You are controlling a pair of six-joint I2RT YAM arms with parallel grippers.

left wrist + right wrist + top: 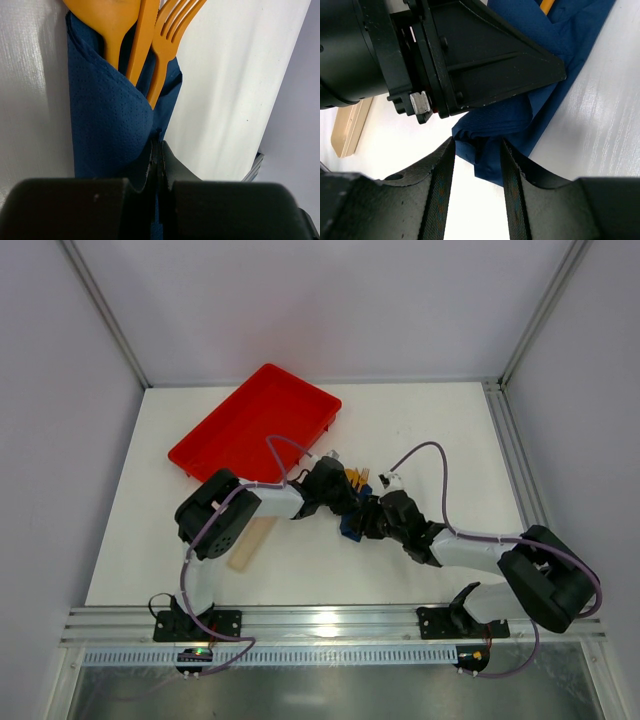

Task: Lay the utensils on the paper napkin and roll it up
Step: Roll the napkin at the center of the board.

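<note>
Mid white table [440, 430]: thin dark navy-blue paper napkin [110, 125] lies folded around slim orange plastic utensils [145, 40], whose heads stick out of its far end. Left gripper [157, 165] has jaws pressed together, pinching the napkin's fold around its middle. Right gripper [477, 147] has jaws apart, straddling a napkin corner w/o squeezing it. Red rectangular plastic tray [255, 420] sits behind & a flat pale beige strip [248, 545] lies to the napkin's left.

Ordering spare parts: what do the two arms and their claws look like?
The left arm and right arm have black joint housings, white links and looping purple cables. The left claw and right claw have black, wedge-shaped fingers.
</note>
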